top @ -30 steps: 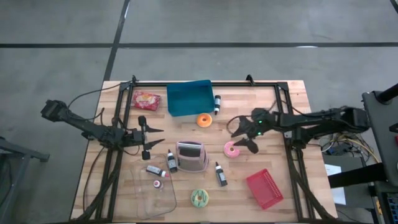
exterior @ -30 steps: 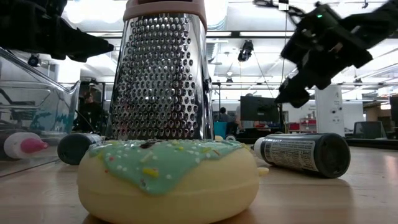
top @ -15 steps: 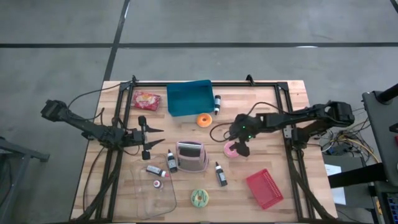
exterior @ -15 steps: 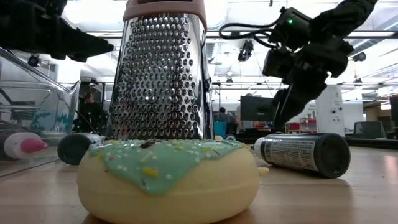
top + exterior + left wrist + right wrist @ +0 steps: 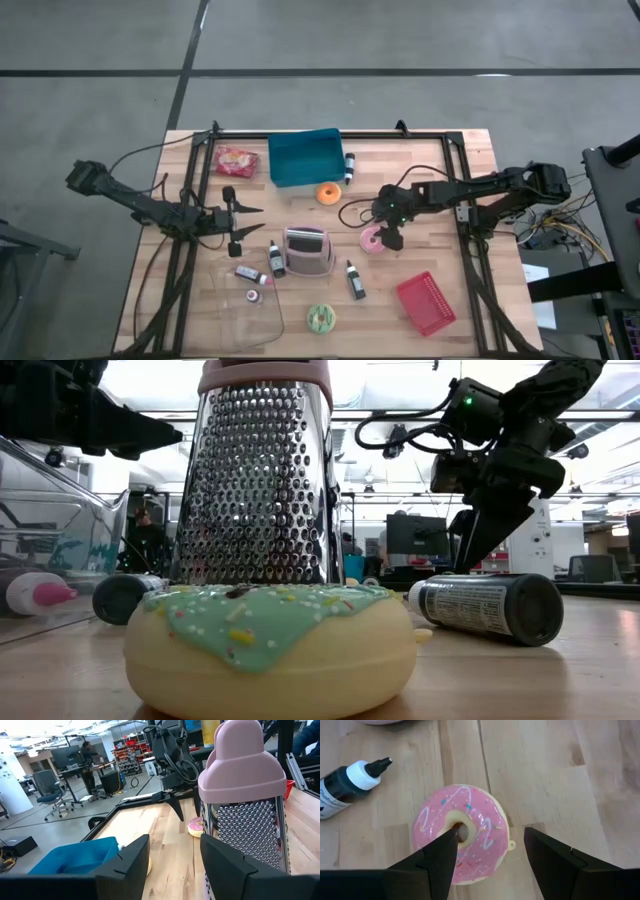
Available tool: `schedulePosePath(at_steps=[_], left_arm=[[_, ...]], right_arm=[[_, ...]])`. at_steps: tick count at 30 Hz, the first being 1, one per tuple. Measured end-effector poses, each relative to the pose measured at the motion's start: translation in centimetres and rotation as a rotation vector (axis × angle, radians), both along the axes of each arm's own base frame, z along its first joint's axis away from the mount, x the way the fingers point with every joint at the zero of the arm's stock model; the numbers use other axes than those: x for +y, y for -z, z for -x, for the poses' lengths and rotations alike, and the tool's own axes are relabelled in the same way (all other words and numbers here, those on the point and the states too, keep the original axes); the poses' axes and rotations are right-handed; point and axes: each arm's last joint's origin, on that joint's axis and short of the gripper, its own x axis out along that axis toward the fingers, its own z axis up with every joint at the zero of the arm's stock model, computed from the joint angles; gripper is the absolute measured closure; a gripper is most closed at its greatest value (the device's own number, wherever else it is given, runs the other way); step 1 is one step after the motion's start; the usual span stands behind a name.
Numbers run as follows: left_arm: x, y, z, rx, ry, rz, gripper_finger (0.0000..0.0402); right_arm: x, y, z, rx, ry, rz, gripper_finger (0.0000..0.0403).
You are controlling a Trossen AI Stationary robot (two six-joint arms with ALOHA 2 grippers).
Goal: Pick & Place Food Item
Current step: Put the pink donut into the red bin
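two hands were seen. the right hand [image 5: 490, 850] was held spread over the pink donut [image 5: 462, 833] on the worktop [image 5: 430, 185], one finger above its hole, the other past its rim. a dark bottle [image 5: 347, 787] and the grater [image 5: 307, 250] lay near. the left hand [image 5: 243, 221] waited spread, beside the grater.

Wooden worktop [image 5: 430, 175] is carrying a blue bin [image 5: 305, 157], red snack packet [image 5: 235, 160], orange donut [image 5: 328, 193], pink donut [image 5: 372, 240], grater [image 5: 308, 250], green donut [image 5: 321, 318], red basket [image 5: 425, 303], clear container [image 5: 245, 310] and small bottles [image 5: 354, 280].
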Motion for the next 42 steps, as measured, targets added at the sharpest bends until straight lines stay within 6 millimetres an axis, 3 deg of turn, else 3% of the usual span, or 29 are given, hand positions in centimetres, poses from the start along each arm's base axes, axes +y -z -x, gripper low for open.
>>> schedulePosePath(at_steps=[29, 37, 42], left_arm=[[0.0, 0.0, 0.0, -0.001, 0.0, 0.004, 0.0225], [0.0, 0.0, 0.0, -0.004, 0.0, 0.009, 0.0225], [0.0, -0.1, 0.0, -0.01, -0.001, 0.011, 0.0225]], right_arm=[[1.2, 0.6, 0.3, 0.022, 0.036, 0.069, 0.0179], [1.3, 3.1, -1.1, 0.102, 0.029, 0.065, 0.0179], [1.5, 3.4, -1.9, 0.119, 0.019, 0.072, 0.0181]])
